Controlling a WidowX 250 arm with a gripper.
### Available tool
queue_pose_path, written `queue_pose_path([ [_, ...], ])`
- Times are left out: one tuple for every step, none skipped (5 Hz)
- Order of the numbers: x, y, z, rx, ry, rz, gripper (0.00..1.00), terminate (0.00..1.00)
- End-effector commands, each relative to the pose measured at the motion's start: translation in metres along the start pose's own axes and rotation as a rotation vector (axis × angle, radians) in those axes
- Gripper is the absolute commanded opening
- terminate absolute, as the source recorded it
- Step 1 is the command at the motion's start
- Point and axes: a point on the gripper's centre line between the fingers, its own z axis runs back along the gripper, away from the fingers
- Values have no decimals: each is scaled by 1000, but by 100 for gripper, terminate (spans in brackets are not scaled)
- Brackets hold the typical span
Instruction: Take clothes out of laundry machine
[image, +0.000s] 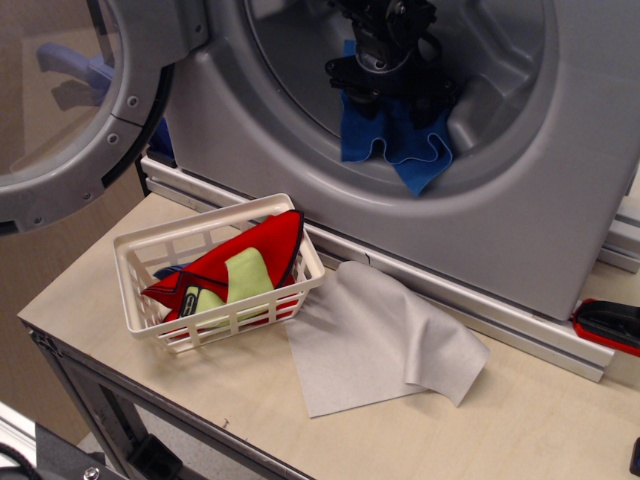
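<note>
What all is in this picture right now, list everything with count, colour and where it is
laundry machine: one, silver-grey, behind the table, round opening facing front.
door: one, grey with glass window, swung open at left.
blue cloth: one, bright blue, hanging at the drum opening under the tool.
basket: one, white, on the table at left.
red cloth: one, in the basket.
green cloth: one, pale green, in the basket.
grey cloth: one, pale grey, flat on the table beside the basket.
table: one, light wood.
tool: one, black, in the drum opening, jaws hidden.
</note>
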Motion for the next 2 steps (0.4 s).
queue_pose_path([
  [-21,-6,16,56,92,-47,0,0],
  [-24,-11,53,112,117,-38,0,0],
])
